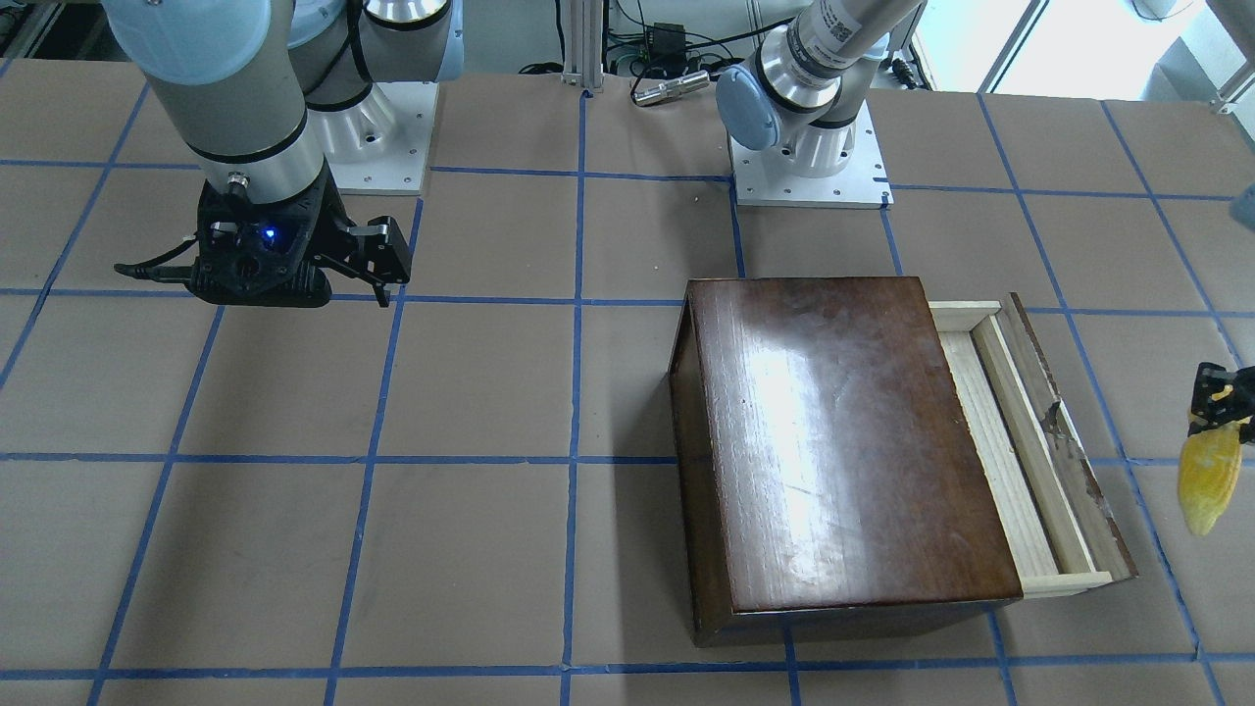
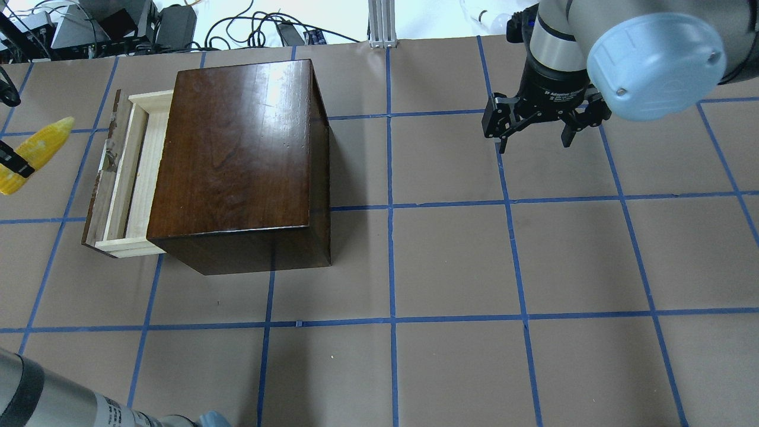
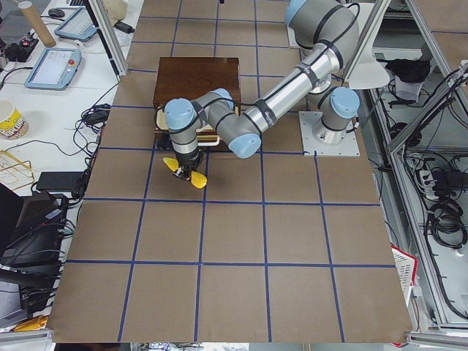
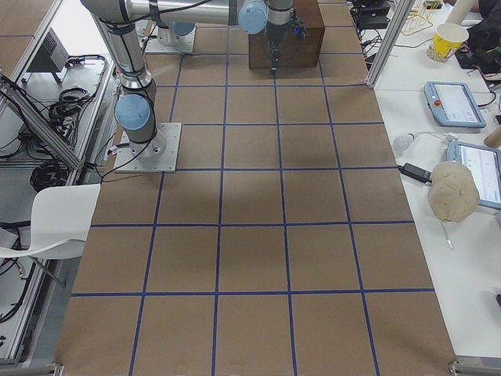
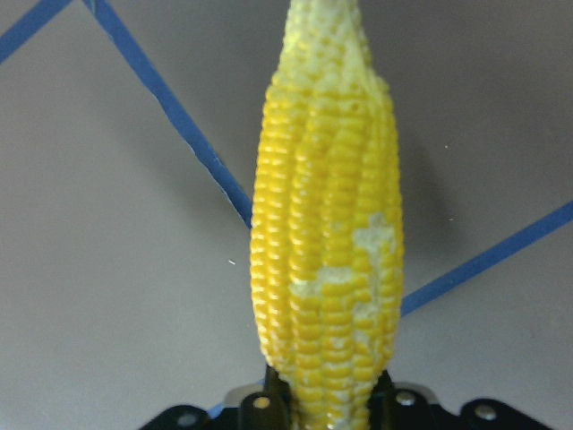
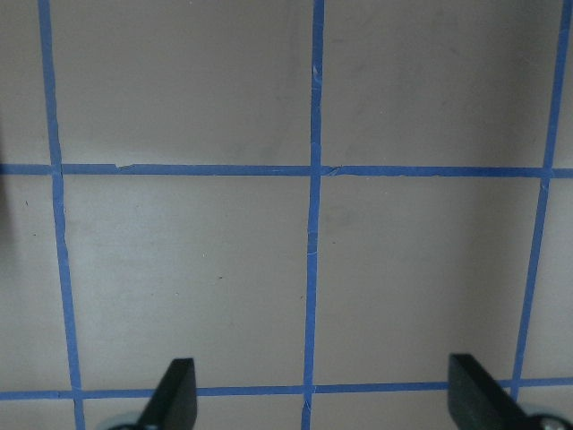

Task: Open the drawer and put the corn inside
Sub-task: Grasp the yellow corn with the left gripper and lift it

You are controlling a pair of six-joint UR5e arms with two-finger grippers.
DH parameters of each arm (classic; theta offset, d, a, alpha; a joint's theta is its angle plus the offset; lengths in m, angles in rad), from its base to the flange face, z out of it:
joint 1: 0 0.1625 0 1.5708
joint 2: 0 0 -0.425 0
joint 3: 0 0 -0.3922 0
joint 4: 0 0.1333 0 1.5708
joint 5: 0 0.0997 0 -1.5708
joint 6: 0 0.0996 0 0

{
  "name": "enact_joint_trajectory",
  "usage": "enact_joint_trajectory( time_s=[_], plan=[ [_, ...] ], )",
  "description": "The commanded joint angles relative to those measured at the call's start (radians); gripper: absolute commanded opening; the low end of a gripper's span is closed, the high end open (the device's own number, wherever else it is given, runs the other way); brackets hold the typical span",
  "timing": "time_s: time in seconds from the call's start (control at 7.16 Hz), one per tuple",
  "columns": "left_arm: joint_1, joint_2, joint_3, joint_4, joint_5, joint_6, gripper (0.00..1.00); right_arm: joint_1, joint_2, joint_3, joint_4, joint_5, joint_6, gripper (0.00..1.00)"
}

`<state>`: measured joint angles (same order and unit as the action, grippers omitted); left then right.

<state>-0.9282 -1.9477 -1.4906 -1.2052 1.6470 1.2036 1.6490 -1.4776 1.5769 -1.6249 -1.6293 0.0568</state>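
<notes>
The dark-brown wooden box [image 2: 237, 160] stands on the table, and its pale wood drawer [image 2: 133, 172] is pulled partly out; it also shows in the front-facing view [image 1: 1020, 461]. My left gripper [image 2: 9, 163] is shut on the yellow corn [image 2: 32, 154] and holds it above the table, just beyond the drawer's chipped dark front panel [image 1: 1069, 441]. The corn fills the left wrist view [image 5: 327, 233] and shows at the front-facing view's right edge [image 1: 1208, 476]. My right gripper [image 2: 536, 139] is open and empty, far from the box, over bare table [image 6: 313, 403].
The table is brown board with a blue tape grid [image 2: 391, 207]. The arm bases [image 1: 809, 162] stand at the robot's side. Cables and electronics [image 2: 118, 24] lie beyond the table's far edge.
</notes>
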Motion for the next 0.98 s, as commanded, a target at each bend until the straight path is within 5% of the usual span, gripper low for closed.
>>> enact_joint_trajectory(
  time_s=[0.0, 0.42, 0.84],
  plan=[
    [-0.072, 0.119, 0.033, -0.161, -0.001, -0.166, 0.0, 0.0, 0.0, 0.0, 0.0, 0.002, 0.0, 1.0],
    [-0.225, 0.196, 0.05, -0.263, -0.003, -0.569, 0.0, 0.0, 0.0, 0.0, 0.0, 0.002, 0.0, 1.0],
    [-0.259, 0.185, 0.039, -0.318, -0.06, -0.878, 0.0, 0.0, 0.0, 0.0, -0.001, 0.002, 0.0, 1.0]
  ],
)
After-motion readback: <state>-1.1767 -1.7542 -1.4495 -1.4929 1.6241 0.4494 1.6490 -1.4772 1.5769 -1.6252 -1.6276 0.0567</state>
